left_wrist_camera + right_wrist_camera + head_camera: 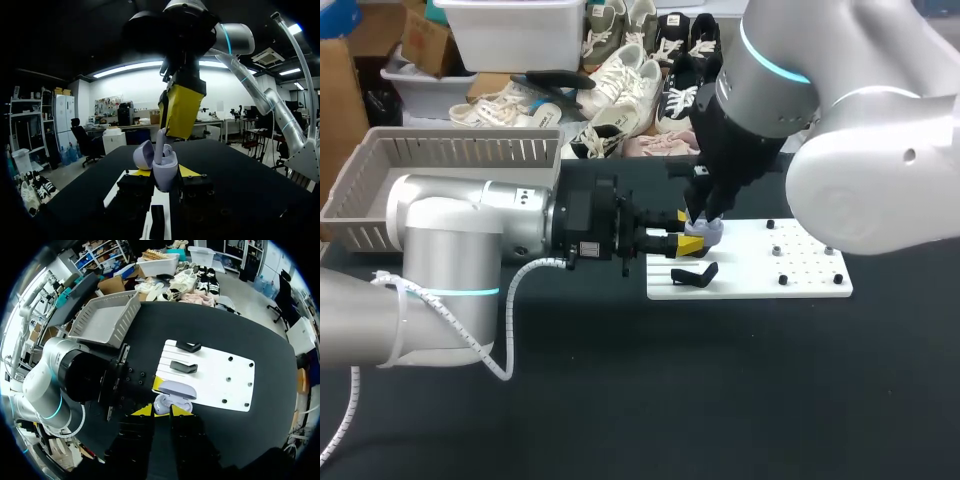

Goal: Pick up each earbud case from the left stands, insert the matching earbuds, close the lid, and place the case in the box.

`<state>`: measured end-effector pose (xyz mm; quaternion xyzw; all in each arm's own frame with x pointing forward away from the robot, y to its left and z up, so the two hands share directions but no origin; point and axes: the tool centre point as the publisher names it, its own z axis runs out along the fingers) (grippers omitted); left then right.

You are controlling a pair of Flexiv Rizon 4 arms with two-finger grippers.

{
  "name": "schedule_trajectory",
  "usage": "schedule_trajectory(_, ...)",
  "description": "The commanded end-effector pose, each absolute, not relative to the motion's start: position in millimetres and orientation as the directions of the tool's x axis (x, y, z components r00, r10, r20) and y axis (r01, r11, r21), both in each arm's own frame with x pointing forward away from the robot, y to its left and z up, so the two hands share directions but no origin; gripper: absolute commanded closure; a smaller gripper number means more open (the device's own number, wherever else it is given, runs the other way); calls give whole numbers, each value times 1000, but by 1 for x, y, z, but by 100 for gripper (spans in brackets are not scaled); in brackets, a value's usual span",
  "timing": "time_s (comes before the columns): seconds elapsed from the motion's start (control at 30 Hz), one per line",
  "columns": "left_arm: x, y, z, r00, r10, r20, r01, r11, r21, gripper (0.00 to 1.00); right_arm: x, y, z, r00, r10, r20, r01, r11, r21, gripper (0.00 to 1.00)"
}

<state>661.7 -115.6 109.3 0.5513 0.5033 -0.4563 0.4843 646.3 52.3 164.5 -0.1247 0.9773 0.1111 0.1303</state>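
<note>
A lavender earbud case point(165, 172) stands open, its lid point(144, 154) tipped back, and my left gripper point(164, 174) is shut on its body from both sides. In the head view that gripper point(686, 241) holds the case point(708, 232) level at the left end of the white stand board point(760, 265). My right gripper point(711, 216) comes down from above onto the open case. Its yellow fingers point(181, 111) are shut on a pale earbud point(160, 141), whose stem reaches into the case. From the right wrist, the case point(173, 396) lies just ahead of the right gripper point(163, 411).
Two black stands point(187, 346) point(183, 367) sit on the board's left part, and small black pegs point(228, 359) dot its right part. A grey slatted box point(440, 165) stands at the table's far left, behind my left arm.
</note>
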Motion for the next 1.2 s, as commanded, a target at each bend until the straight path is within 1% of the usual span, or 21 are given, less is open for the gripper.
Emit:
schedule_trajectory(0.03, 662, -116, 110, 78, 113, -991, 997, -25, 75, 100, 645, 52, 164, -934, -212, -289, -272, 944, 186, 100)
schedule_trajectory(0.83, 662, -116, 110, 78, 113, -991, 997, -25, 75, 100, 647, 52, 155, -938, -211, -275, -267, 946, 183, 100)
schedule_trajectory(1.2, 662, -116, 110, 78, 113, -991, 997, -25, 75, 100, 652, 51, 150, -944, -213, -252, -257, 953, 157, 100)
